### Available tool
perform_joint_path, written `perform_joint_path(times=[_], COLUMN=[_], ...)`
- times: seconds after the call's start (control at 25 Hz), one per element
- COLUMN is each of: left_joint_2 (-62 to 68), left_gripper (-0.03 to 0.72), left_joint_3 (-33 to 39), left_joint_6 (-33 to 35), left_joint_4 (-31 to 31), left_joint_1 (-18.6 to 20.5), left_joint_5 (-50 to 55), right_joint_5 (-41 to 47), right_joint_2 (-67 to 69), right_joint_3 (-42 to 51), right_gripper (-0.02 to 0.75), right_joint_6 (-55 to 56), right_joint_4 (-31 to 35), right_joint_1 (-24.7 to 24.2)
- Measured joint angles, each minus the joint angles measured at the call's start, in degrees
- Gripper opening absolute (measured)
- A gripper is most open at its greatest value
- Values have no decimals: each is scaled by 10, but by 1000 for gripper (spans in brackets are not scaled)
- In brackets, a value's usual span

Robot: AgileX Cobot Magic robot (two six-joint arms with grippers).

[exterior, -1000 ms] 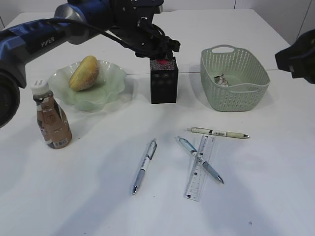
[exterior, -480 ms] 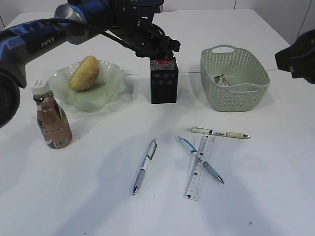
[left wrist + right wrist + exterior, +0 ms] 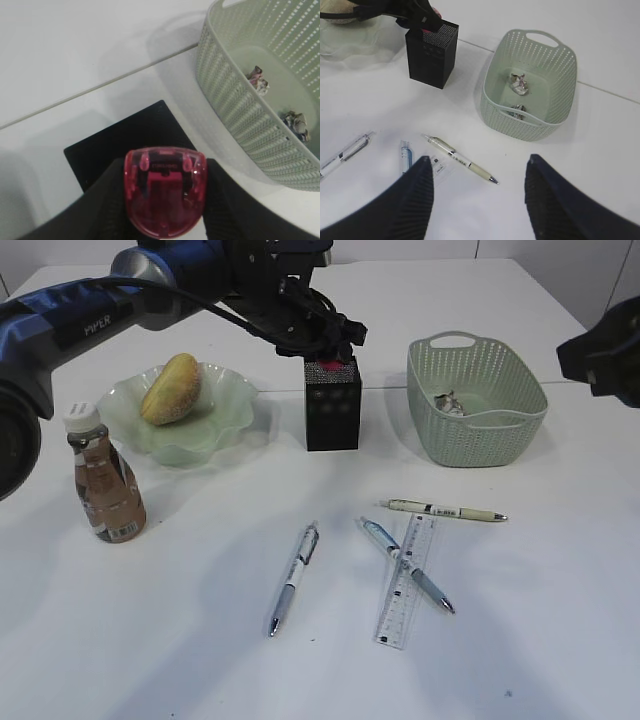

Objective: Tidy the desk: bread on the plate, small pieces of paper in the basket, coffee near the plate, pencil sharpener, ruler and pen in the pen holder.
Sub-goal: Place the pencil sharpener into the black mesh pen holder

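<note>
The left gripper (image 3: 165, 200) grips a red translucent pencil sharpener (image 3: 165, 196) between its two black fingers (image 3: 107, 200), one on each side of it. Directly beneath the gripper sits the pen holder (image 3: 332, 406), its dark open top just below the sharpener. To the right of this gripper stands the basket (image 3: 478, 400), with crumpled small pieces of paper (image 3: 257, 80) lying on its floor. To the gripper's left, the bread (image 3: 171, 388) lies in the plate (image 3: 225, 410), and the coffee (image 3: 105, 480) stands upright on the worktop (image 3: 150, 640) near the plate's front edge.

The right gripper (image 3: 477, 195) hangs well apart from the objects, its jaws spread wide with nothing between them. Below and ahead of it lie three pens on the worktop: a cream pen (image 3: 445, 510), a blue-grey pen (image 3: 408, 565) crossing over the ruler (image 3: 408, 582), and a white pen (image 3: 292, 578) further to the left.
</note>
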Motion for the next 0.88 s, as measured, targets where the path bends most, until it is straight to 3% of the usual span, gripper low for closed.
perform_joint_path(times=[0.88], left_joint_2=[0], left_gripper=[304], left_joint_3=[0], left_joint_6=[29], left_joint_4=[-58], left_joint_1=[16], left_joint_5=[34], right_joint_5=[0], right_joint_2=[0], right_joint_3=[0], right_gripper=[459], right_joint_6=[0], right_joint_4=[0], right_joint_1=[0])
